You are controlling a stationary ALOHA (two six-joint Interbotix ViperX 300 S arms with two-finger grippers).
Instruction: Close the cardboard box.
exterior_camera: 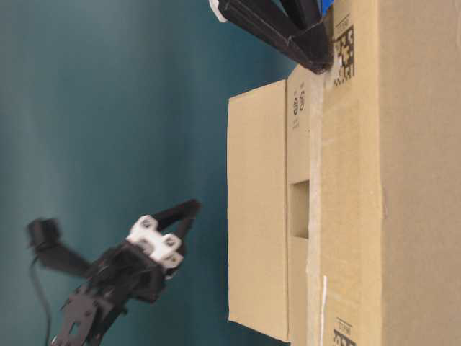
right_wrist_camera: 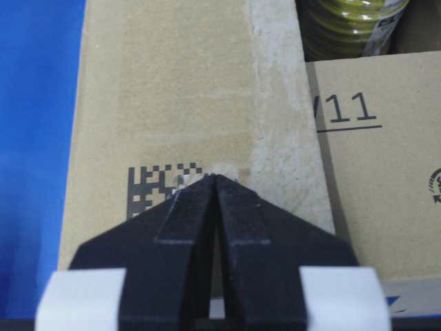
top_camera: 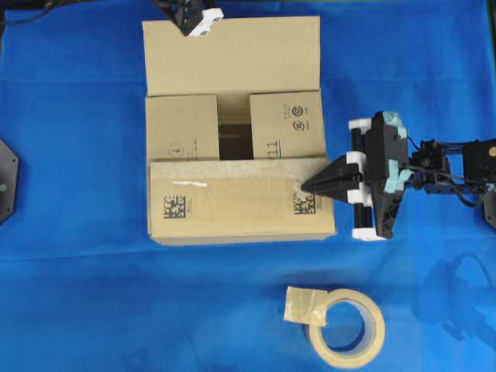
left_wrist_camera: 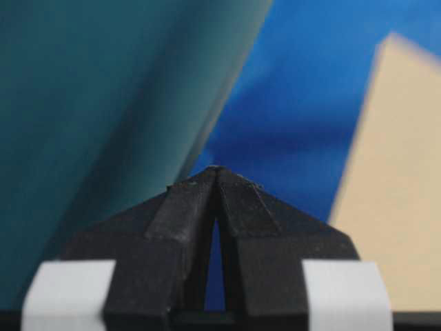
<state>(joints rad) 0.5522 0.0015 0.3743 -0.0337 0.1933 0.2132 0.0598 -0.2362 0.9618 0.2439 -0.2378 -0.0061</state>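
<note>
The cardboard box (top_camera: pixel 232 205) sits mid-table on the blue cloth. Its two side flaps (top_camera: pixel 182 128) (top_camera: pixel 285 124) are folded in, with a dark gap between them. The near flap (right_wrist_camera: pixel 172 89) lies folded over them. The far flap (top_camera: pixel 232 54) still stands up behind (exterior_camera: pixel 258 209). My right gripper (top_camera: pixel 304 186) is shut with nothing in it. Its tip (right_wrist_camera: pixel 215 178) touches the near flap at the printed barcode (right_wrist_camera: pixel 155 186). My left gripper (top_camera: pixel 188 27) is shut and empty, hanging behind the far flap's top edge (exterior_camera: pixel 191 207), apart from it (left_wrist_camera: pixel 216 169).
A beige tape roll (top_camera: pixel 346 325) with a loose end lies on the cloth in front of the box, to the right. A yellow-green roll (right_wrist_camera: pixel 351 24) shows inside the box through the gap. A black mount (top_camera: pixel 6 178) sits at the left edge.
</note>
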